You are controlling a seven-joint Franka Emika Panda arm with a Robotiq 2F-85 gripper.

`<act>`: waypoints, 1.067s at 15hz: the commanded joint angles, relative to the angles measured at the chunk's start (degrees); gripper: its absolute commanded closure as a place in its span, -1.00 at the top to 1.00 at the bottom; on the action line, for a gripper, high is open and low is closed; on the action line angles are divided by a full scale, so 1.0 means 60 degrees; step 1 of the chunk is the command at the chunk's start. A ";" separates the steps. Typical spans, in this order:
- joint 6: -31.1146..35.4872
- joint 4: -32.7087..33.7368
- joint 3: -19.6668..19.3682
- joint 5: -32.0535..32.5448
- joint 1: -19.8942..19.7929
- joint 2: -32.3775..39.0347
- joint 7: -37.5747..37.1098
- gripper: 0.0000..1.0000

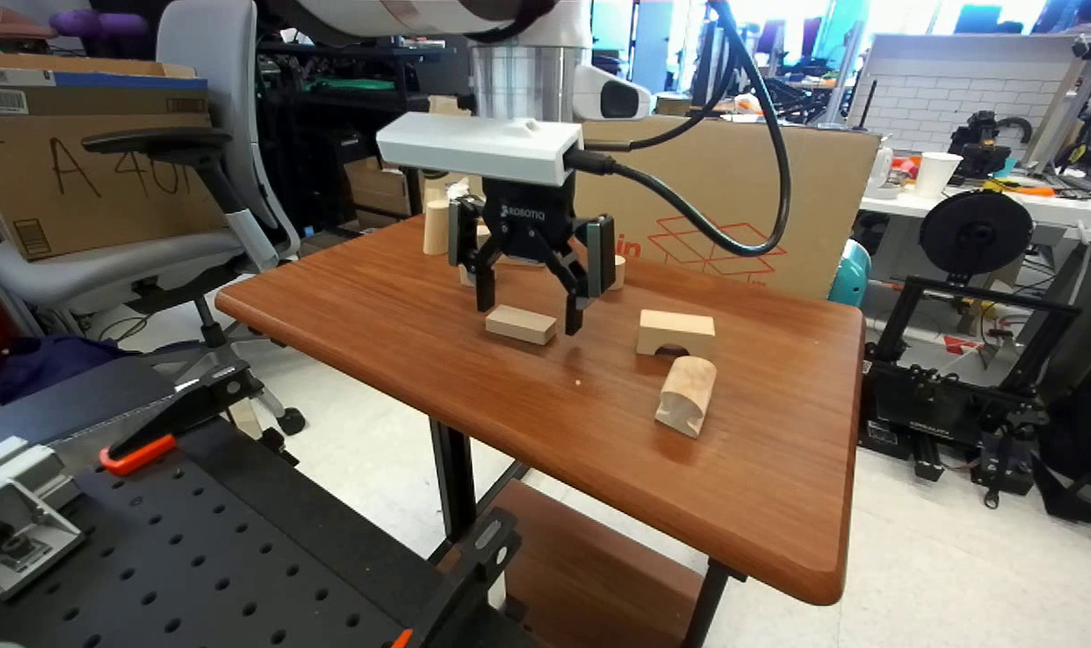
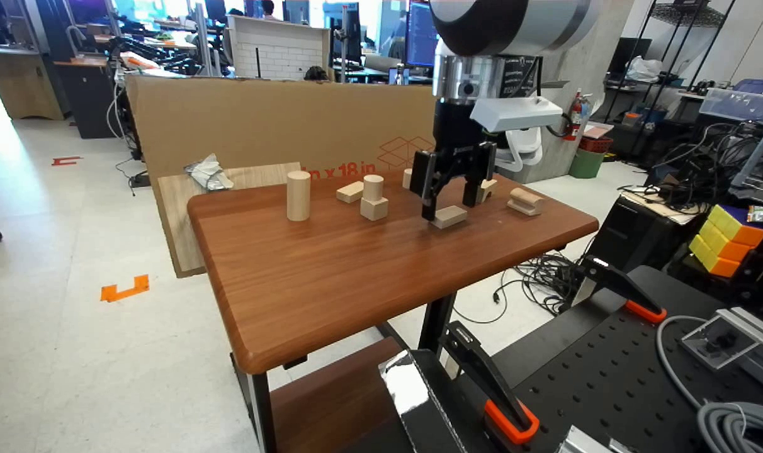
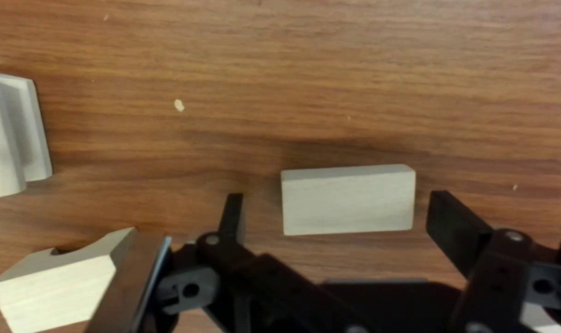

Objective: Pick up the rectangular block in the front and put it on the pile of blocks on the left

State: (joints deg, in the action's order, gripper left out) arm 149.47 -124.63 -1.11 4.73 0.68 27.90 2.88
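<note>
Your pincer hangs spread and unladen, with the block lying flat on the desk between its tips in the wrist view, lined up, it seems, so you can clamp both ends. The pile stands well apart, its small round top likely a tricky perch. ROBOTIQ labels the pincer; cardboard behind reads "x 18 in"; a carton bears handwritten "A 40", the rest unclear.
</note>
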 commanded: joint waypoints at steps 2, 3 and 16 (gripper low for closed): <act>-0.0513 0.0574 -0.0014 0.0242 0.0096 0.0460 0.0126 0.35; -0.0612 0.0583 0.0015 0.0222 0.0038 0.0379 0.0238 0.17; -0.1902 0.0569 0.0582 -0.0066 0.0281 -0.1264 0.0148 -0.16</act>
State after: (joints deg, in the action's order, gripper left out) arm 140.12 -121.66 1.65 4.31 1.04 22.83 4.60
